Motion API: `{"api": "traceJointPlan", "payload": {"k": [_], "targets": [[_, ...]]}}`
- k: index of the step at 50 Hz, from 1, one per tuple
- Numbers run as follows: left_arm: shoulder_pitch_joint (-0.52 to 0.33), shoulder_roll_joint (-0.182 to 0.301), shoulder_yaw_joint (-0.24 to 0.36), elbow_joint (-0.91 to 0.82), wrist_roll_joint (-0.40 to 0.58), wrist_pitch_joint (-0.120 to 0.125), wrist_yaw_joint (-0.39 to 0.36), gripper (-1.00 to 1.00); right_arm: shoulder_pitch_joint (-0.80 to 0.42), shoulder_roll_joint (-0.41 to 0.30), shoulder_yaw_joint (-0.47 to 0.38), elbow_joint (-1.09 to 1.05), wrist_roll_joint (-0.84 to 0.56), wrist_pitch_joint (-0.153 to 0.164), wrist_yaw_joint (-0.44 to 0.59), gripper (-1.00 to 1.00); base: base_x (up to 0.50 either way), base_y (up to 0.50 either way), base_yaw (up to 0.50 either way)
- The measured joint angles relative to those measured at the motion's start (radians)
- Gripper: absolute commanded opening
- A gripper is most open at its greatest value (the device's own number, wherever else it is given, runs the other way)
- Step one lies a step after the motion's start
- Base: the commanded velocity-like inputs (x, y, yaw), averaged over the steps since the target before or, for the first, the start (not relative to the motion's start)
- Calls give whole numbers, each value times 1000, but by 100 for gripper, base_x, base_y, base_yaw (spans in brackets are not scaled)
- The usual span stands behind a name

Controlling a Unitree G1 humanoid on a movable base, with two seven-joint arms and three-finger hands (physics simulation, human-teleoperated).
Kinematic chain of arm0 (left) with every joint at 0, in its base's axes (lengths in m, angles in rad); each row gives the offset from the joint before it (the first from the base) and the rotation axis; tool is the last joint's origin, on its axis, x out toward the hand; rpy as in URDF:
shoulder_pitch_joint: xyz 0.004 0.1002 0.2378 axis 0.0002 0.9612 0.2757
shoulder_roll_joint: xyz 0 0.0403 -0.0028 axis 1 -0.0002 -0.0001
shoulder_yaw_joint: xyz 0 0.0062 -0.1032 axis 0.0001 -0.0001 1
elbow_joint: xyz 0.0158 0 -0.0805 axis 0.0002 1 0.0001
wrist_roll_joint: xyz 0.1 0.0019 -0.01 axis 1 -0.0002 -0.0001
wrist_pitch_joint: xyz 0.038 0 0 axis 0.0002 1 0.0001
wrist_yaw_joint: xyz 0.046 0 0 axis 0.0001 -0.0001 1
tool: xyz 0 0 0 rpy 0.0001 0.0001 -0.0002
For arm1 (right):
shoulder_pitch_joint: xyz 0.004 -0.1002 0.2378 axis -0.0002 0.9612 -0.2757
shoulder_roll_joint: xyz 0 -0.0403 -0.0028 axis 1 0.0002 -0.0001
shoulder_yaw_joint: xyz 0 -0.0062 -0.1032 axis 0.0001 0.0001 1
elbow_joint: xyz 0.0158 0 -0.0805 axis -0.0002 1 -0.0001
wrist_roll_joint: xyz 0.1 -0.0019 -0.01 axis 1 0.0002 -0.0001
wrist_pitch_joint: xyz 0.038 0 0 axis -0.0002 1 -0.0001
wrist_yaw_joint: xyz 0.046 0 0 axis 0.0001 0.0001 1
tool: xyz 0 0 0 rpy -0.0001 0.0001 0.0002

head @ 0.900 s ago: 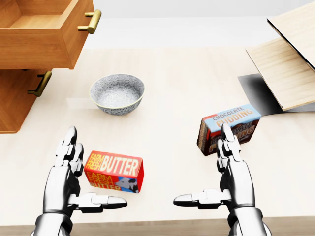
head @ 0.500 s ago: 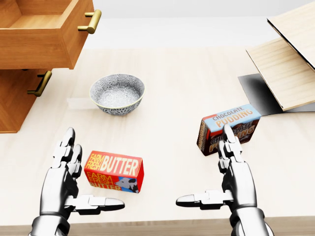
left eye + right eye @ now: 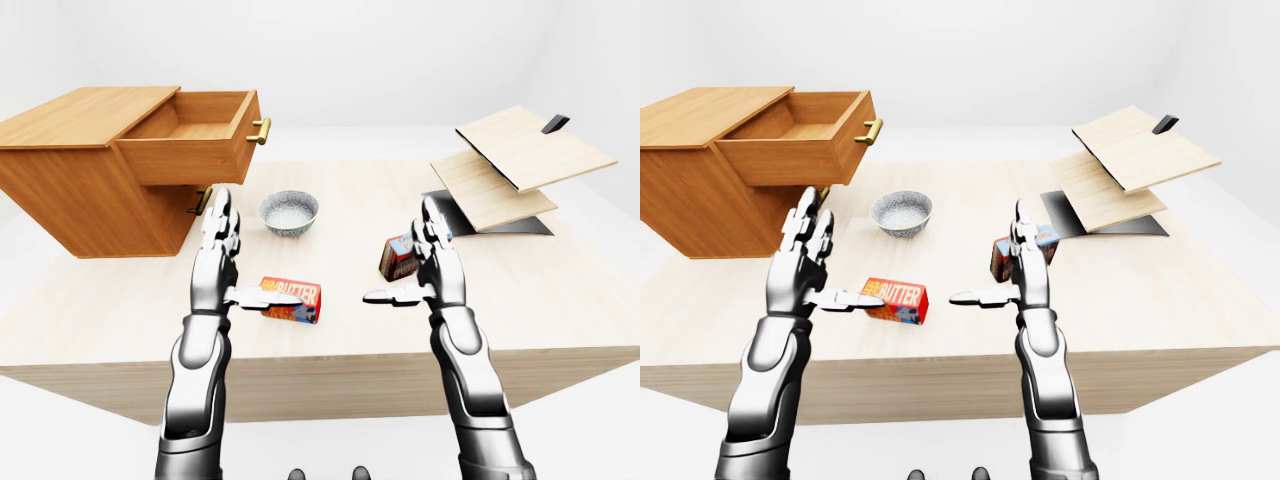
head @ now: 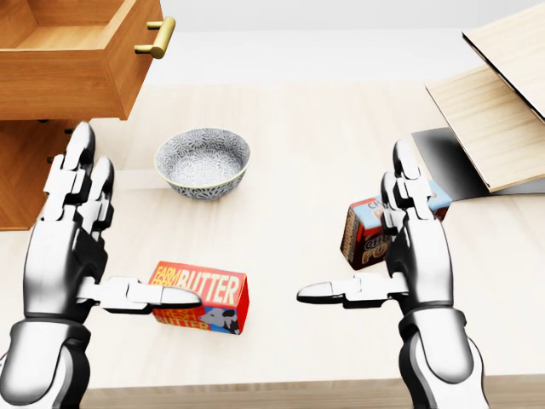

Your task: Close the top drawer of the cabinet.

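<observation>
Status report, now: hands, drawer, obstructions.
Left robot hand and right robot hand open, empty, above table. Top drawer pulled out, untouched. Bowl sits near cabinet, below the drawer.

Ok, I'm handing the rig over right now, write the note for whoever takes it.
Left hand: open, empty, raised over the table near the cabinet.
Right hand: open, empty, above the chocolate pudding box.
Top drawer: pulled well out, brass handle untouched.
On the table: patterned bowl, butter box; none blocks the drawer.
Done: nothing yet.
Left: bring the left hand to the drawer face and push it in flush.
</observation>
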Motion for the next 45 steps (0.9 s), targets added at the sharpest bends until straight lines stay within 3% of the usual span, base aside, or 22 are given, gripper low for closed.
{"api": "traceJointPlan", "payload": {"k": [17, 25, 37, 45], "targets": [[-62, 12, 10, -111, 14, 0, -6, 100, -39, 2, 11, -102, -13, 0, 4, 100, 1, -1, 0], [-63, 12, 9, -125, 18, 0, -9, 100, -34, 3, 16, -119, -13, 0, 17, 100, 34, -35, 0], [-60, 7, 2, -137, 21, 0, -11, 100, -28, 4, 22, -130, -19, 0, 31, 100, 48, 1, 0], [-59, 5, 0, -141, 22, 0, -11, 100, -23, 5, 25, -133, -25, 0, 38, 100, 1, 0, 0]]}}
